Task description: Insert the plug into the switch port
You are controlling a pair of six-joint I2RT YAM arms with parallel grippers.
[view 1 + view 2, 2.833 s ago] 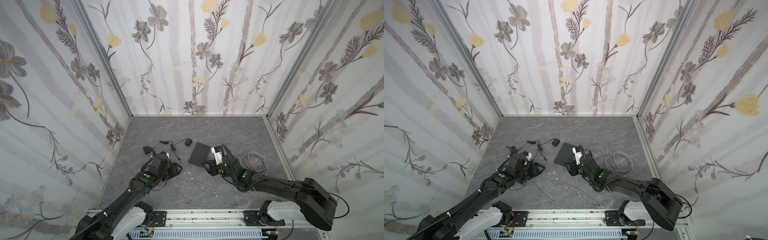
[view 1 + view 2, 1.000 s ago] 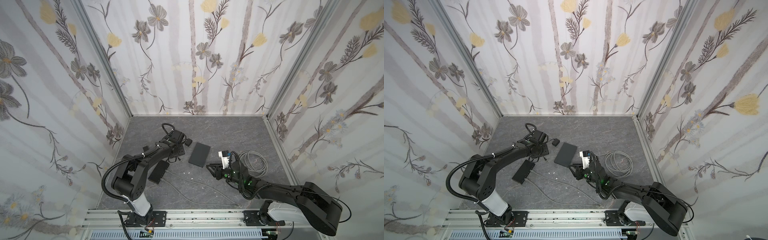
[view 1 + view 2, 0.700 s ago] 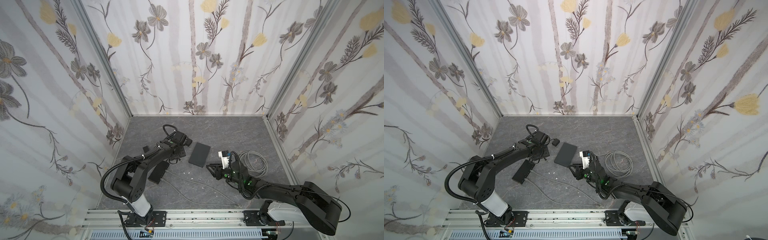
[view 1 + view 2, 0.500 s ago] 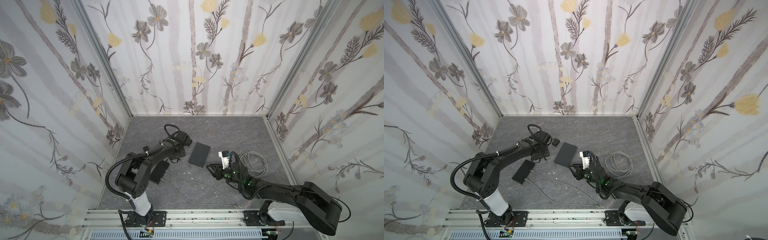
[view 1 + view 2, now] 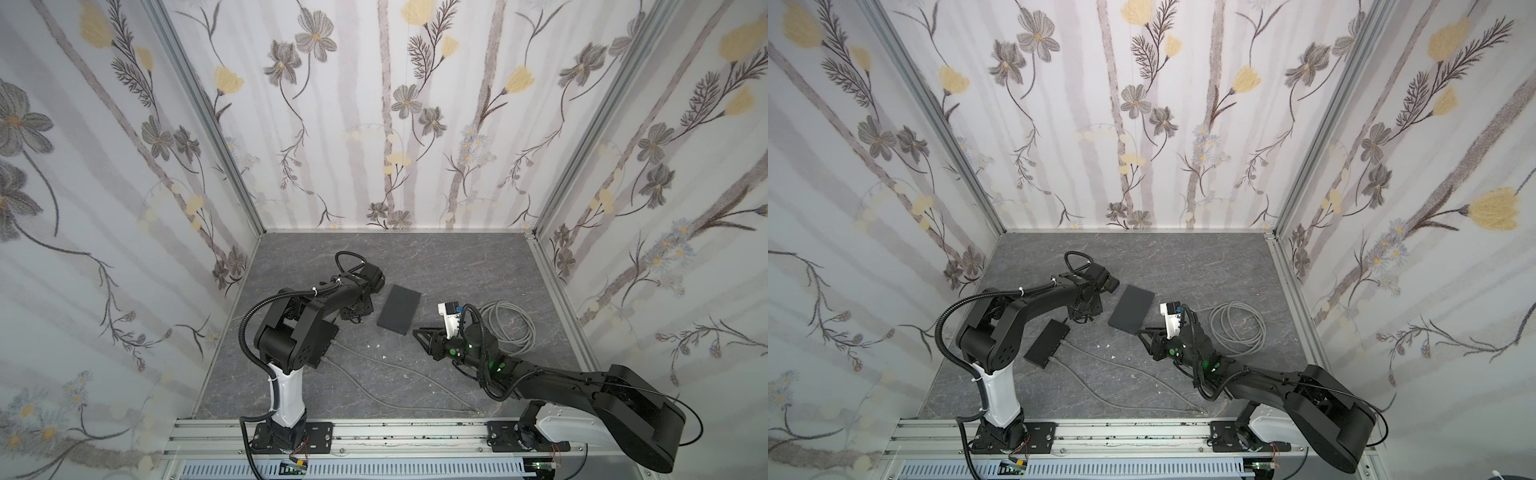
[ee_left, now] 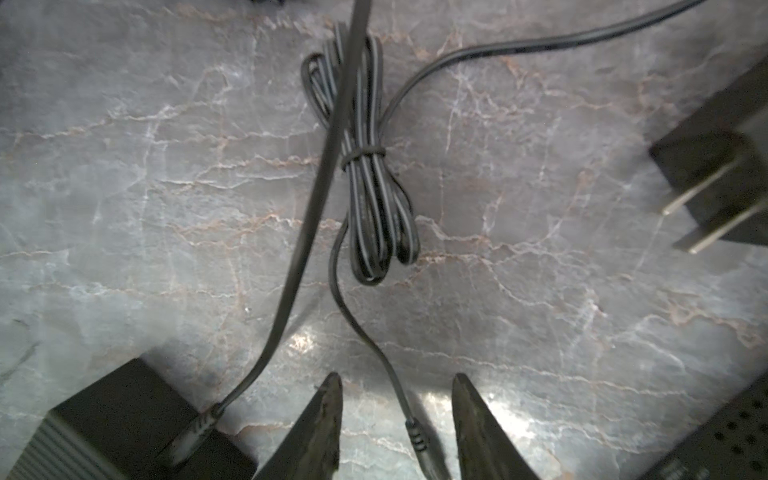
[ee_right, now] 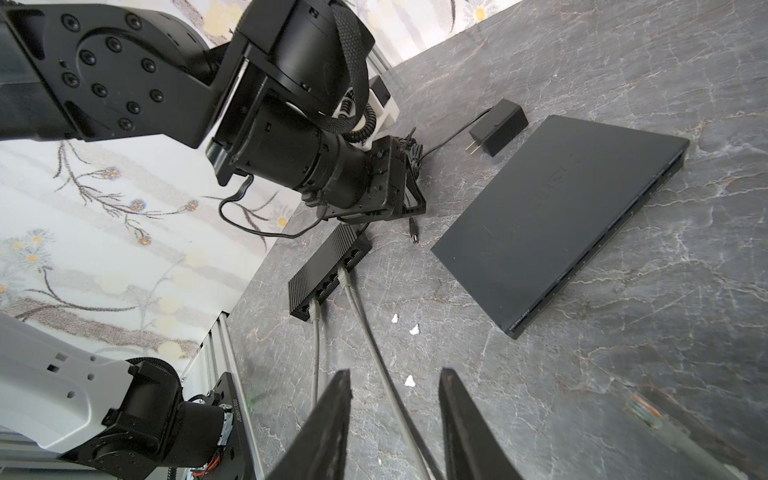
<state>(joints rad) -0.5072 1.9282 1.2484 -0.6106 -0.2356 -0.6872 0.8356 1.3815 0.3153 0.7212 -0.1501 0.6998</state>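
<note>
Left wrist view: jaws straddle the barrel plug, grip not yet made

The plug [image 6: 417,434], a slim barrel end on a thin black lead [image 6: 357,324], lies flat on the table [image 6: 540,291] just beside the small switch [image 6: 120,419], near the end where another black cord already enters it. The left gripper [image 6: 395,378] stands over the plug with its jaws apart, one finger on each side, touching nothing that I can see. To do this well, I judge the fingers should close on the ribbed sleeve behind the metal tip, not on the lead, so the tip stays in line for the push. The tied bundle [image 6: 370,195], farther from the small switch, should leave enough slack. Which socket takes the plug is not visible.

In both top views the left arm [image 5: 316,295] folds at the elbow close by the small switch and reaches beyond it, wrist turned down at the table. The right gripper [image 7: 393,372] hovers low, well apart from the small switch on its ported side. Its jaws are apart and empty, aimed toward the two grey cables [image 7: 365,328] plugged into it.
</note>
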